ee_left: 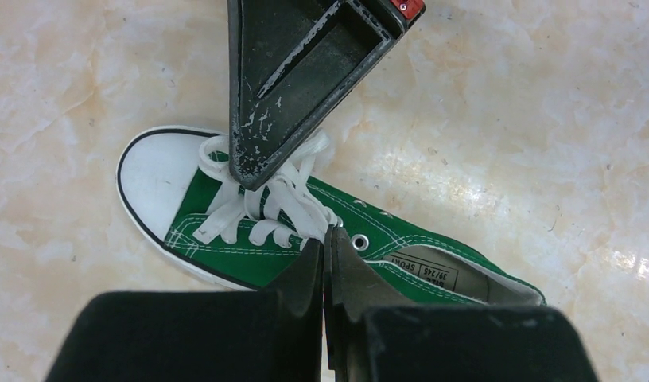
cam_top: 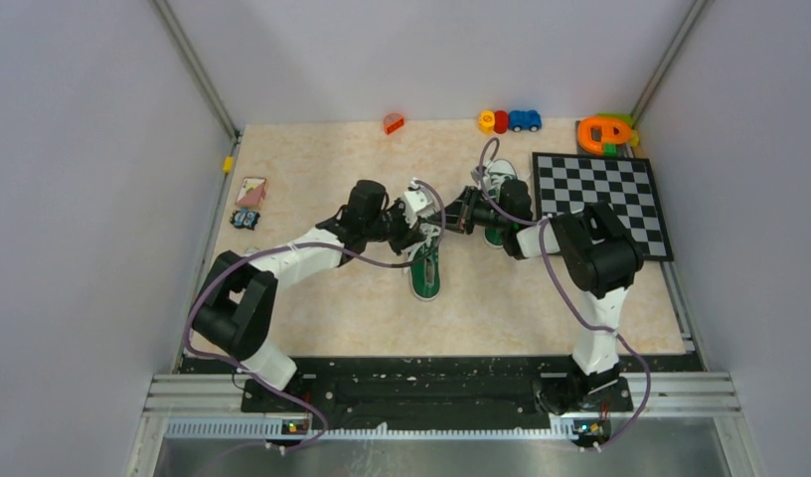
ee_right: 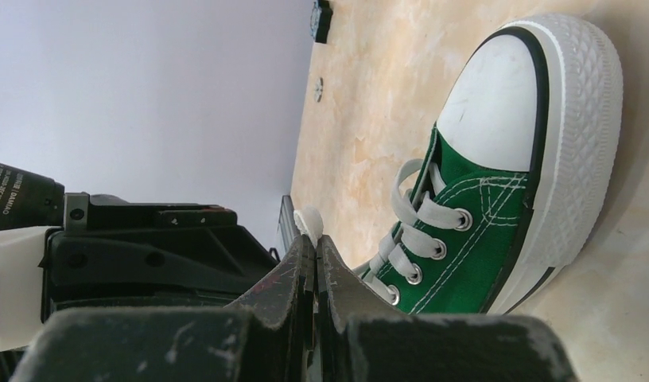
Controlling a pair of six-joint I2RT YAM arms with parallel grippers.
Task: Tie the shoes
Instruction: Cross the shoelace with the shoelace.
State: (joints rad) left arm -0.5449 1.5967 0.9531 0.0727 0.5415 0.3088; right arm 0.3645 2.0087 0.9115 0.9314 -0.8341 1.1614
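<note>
Notes, ours:
- One shoe [cam_top: 425, 273] lay near desk centre; second shoe [cam_top: 498, 179] nearer far edge, beside checkerboard [cam_top: 600, 199], partly hidden by right arm.
- Left claw [ee_left: 325, 239] pressed together at laces [ee_left: 293, 199]; right claw [ee_right: 315, 247] pressed together too, tip on same laces.
- Whether either pinched lace, we could not tell.
- Risks we judged: lace slipping from tips under pull; claws colliding, being so close; light shoe dragging across desk [cam_top: 322, 298] instead of knot tightening.

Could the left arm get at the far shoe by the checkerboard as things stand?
Probably not cleanly: the right arm lies across the far shoe, between it and the left fingers, which are shut at the laces of the near shoe.
</note>
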